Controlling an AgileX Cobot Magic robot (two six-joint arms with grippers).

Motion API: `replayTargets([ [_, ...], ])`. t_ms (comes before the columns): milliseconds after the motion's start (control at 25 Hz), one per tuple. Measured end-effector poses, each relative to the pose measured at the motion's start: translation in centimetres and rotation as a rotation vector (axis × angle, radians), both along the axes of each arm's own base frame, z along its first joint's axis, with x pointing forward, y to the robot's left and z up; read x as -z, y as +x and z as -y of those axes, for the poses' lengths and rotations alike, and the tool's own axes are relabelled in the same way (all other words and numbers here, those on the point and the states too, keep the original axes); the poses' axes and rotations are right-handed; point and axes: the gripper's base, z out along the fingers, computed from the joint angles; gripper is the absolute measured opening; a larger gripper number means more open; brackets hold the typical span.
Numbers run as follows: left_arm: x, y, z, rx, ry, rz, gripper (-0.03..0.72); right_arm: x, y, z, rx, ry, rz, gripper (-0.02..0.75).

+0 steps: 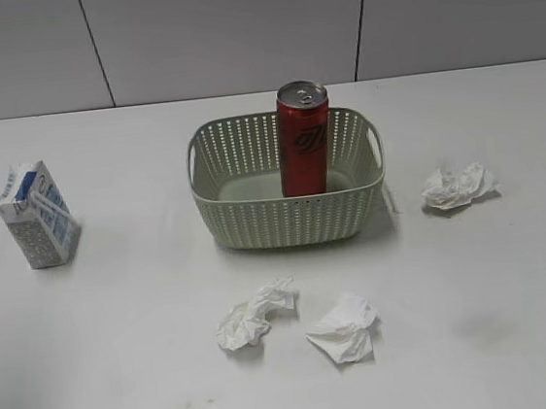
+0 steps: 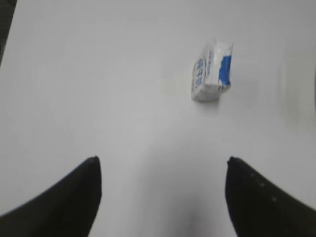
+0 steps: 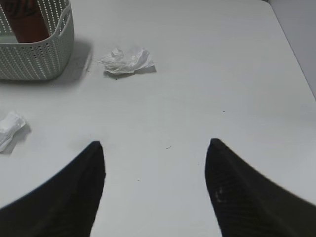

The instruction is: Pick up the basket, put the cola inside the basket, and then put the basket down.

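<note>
The sage-green basket [image 1: 255,216] stands on the white table at the middle back. The red cola can [image 1: 303,141] stands upright inside it, toward its right side. The basket's corner also shows in the right wrist view [image 3: 34,54] at top left, with the cola [image 3: 27,19] seen over its near rim. My left gripper [image 2: 163,160] is open and empty over bare table. My right gripper [image 3: 155,143] is open and empty, to the right of the basket and nearer the front of the table. Neither gripper shows in the exterior view.
A blue-and-white carton [image 1: 37,214] stands at the left; it also shows in the left wrist view [image 2: 212,71]. Crumpled tissues lie right of the basket [image 1: 457,186] and in front of it [image 1: 255,314] [image 1: 345,329]. The right tissue shows in the right wrist view [image 3: 127,60].
</note>
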Motion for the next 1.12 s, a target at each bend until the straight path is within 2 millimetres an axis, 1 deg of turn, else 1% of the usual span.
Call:
replayTargets([
  [80,0.7,-2.4,-0.3,-0.001,0.004,0.015,0.592,0.0,0.0,0.0,0.0,0.0,0.0,0.497],
  [360,5.0,-9.4,-1.0,-0.004,0.013,0.046,0.592,0.0,0.0,0.0,0.0,0.0,0.0,0.496],
  [440,6.2,-11.1,-1.1,-0.004,0.011,0.065,0.592,0.0,0.0,0.0,0.0,0.0,0.0,0.496],
  [520,7.0,-12.7,-1.3,-0.006,0.013,0.108,0.592,0.0,0.0,0.0,0.0,0.0,0.0,0.496],
  [680,8.4,-14.9,-1.6,-0.008,0.013,0.186,0.591,0.0,0.0,0.0,0.0,0.0,0.0,0.496],
  [800,9.0,-16.2,-1.7,-0.01,0.004,0.292,0.591,0.0,0.0,0.0,0.0,0.0,0.0,0.496],
  [1040,10.6,-18.1,-2.2,-0.022,0.025,0.443,0.591,0.0,0.0,0.0,0.0,0.0,0.0,0.496],
  [1120,10.7,-18.7,-2.3,-0.025,0.029,0.489,0.591,0.0,0.0,0.0,0.0,0.0,0.0,0.496],
])
